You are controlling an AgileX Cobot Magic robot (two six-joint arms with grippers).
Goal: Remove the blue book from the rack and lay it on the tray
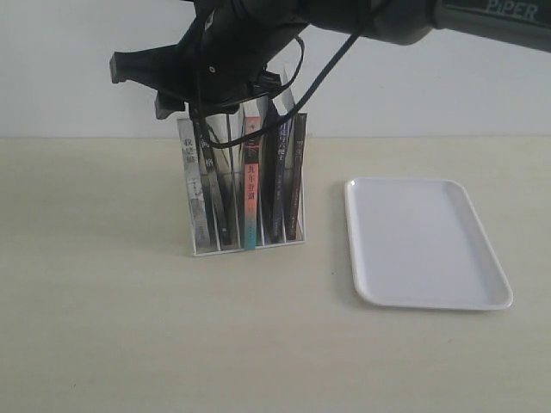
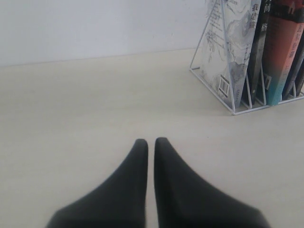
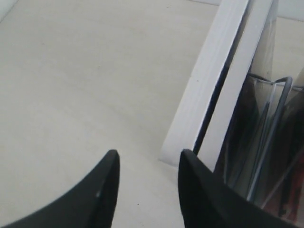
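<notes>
beige table point(image 1: 129, 335) | white wall point(image 1: 60, 43) | left end effector point(image 2: 151, 142) together | right end effector point(image 3: 149, 156) apart

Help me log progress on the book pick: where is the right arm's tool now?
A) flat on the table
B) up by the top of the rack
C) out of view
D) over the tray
B: in the exterior view the right tool hangs open by the top of the rack, well away from the tray.
</notes>
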